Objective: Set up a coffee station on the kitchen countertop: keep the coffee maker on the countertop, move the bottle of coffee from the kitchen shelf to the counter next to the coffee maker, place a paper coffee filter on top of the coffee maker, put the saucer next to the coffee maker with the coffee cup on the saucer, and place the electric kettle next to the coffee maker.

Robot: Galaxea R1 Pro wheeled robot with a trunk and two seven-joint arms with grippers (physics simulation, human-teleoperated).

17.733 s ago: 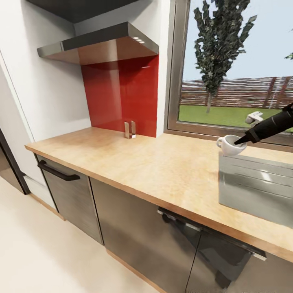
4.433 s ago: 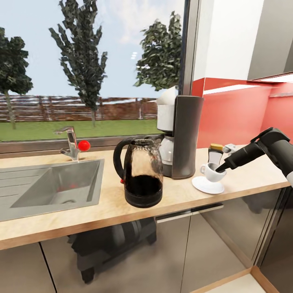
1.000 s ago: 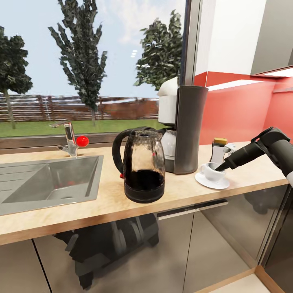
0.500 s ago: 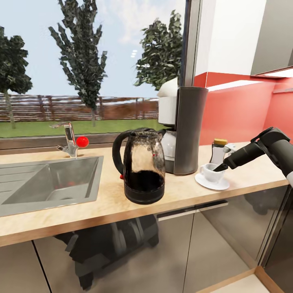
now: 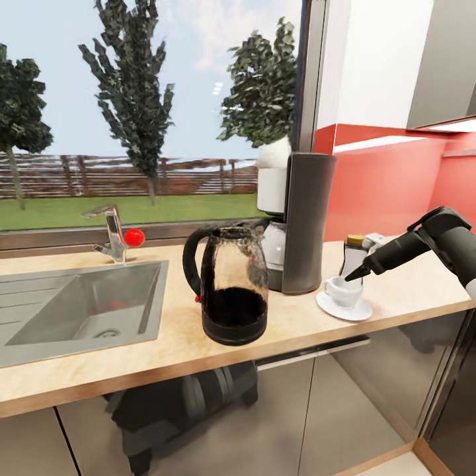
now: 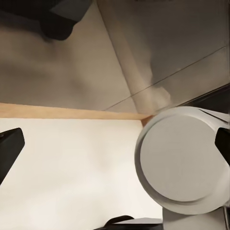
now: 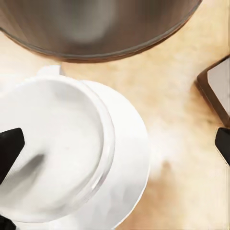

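On the kitchen countertop (image 5: pixel 165 344) stands the coffee maker (image 5: pixel 305 221), with a white paper coffee filter (image 5: pixel 274 154) on top. The electric kettle (image 5: pixel 231 287) stands just left of it. To its right the white coffee cup (image 5: pixel 341 291) (image 7: pixel 52 143) sits on the saucer (image 5: pixel 350 310) (image 7: pixel 132 167), with the bottle of coffee (image 5: pixel 353 255) (image 7: pixel 218 91) behind them. My right gripper (image 5: pixel 350 273) (image 7: pixel 116 146) hovers open just above the cup's rim, holding nothing. My left gripper (image 6: pixel 115 143) is open and empty, low over the floor. The kitchen shelf is out of view.
A steel sink (image 5: pixel 79 311) with a faucet (image 5: pixel 114 233) fills the counter's left part. A window runs behind, and a red backsplash (image 5: pixel 390 185) covers the right wall. Glossy grey cabinet fronts (image 5: pixel 344 403) lie below the counter edge.
My right gripper's tip has risen from inside the cup to just above its rim. The cup stays on the saucer. The camera has shifted slightly.
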